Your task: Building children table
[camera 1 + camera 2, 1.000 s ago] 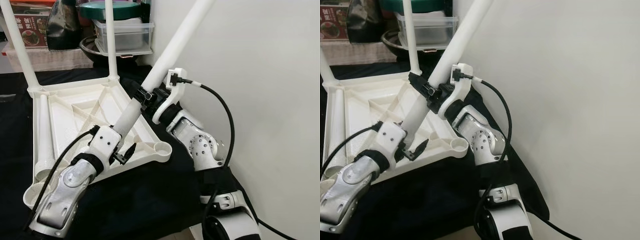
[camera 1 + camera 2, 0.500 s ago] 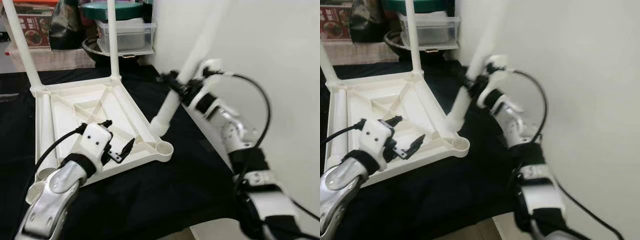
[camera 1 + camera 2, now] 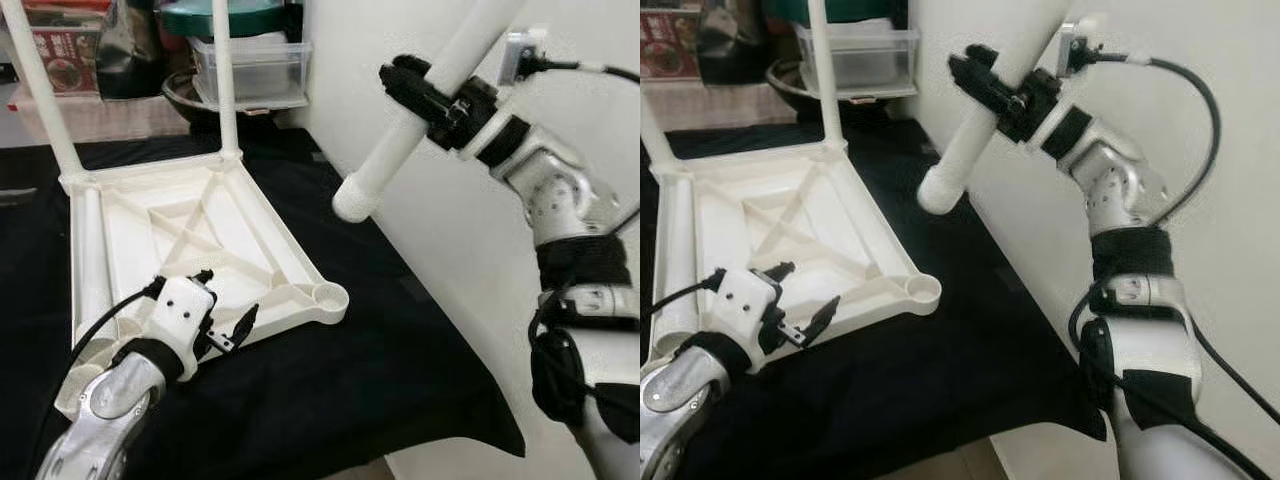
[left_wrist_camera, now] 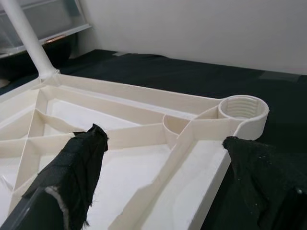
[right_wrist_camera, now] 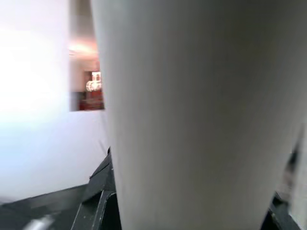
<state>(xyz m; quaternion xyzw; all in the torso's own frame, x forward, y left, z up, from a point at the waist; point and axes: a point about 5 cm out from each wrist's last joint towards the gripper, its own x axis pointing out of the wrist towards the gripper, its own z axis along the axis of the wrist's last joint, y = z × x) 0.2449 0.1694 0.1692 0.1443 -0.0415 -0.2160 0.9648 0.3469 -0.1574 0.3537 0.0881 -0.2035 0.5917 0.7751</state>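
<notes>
The white plastic tabletop of the children's table lies upside down on a black cloth, its ribbed underside facing up. Two white legs stand upright in the far corner sockets, and another loose leg lies flat inside the frame along the robot's left edge. The near right corner has an open threaded socket with no leg in it.

The right gripper is raised above and to the right of the tabletop, close to the white wall. Its black fingers are clamped around a fourth white leg, which hangs tilted in the air with its rounded lower end pointing down toward the cloth, well apart from the open socket. In the right wrist view the leg stands right against the camera.

The left gripper hovers low over the near edge of the tabletop, its fingers spread apart and holding nothing. In the left wrist view the fingers frame the ribs and the threaded socket.

Behind the tabletop sit a clear plastic container, a dark bowl and a printed box.
</notes>
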